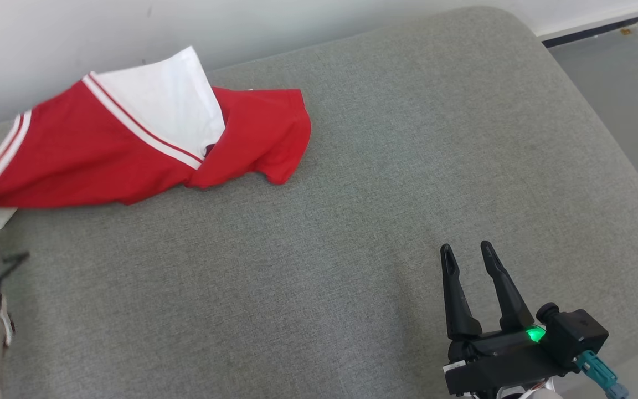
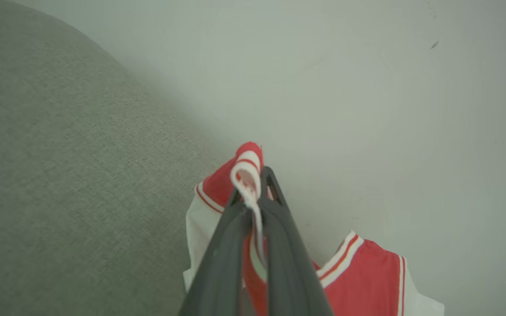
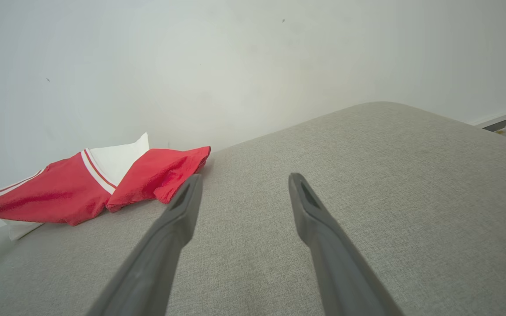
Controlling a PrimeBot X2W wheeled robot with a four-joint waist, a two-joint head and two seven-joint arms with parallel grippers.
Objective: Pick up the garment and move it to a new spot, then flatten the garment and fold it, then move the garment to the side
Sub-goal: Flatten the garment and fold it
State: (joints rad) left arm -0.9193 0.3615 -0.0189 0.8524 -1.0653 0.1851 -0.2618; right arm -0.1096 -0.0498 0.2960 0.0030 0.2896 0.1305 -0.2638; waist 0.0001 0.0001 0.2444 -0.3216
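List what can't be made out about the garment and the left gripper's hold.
- Left wrist view: the left gripper, shut on the garment, covers how much hem is pinched.
- Head view: the garment's held end runs off the left edge.
- Right wrist view: bunched folds hide the garment's shape.

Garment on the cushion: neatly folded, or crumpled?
Crumpled. The red-and-white garment lies bunched and creased on the grey cushion, one striped edge pinched in the shut left gripper.

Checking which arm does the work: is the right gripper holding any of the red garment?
No, the right gripper stands open above the bare grey cushion, well apart from the garment.
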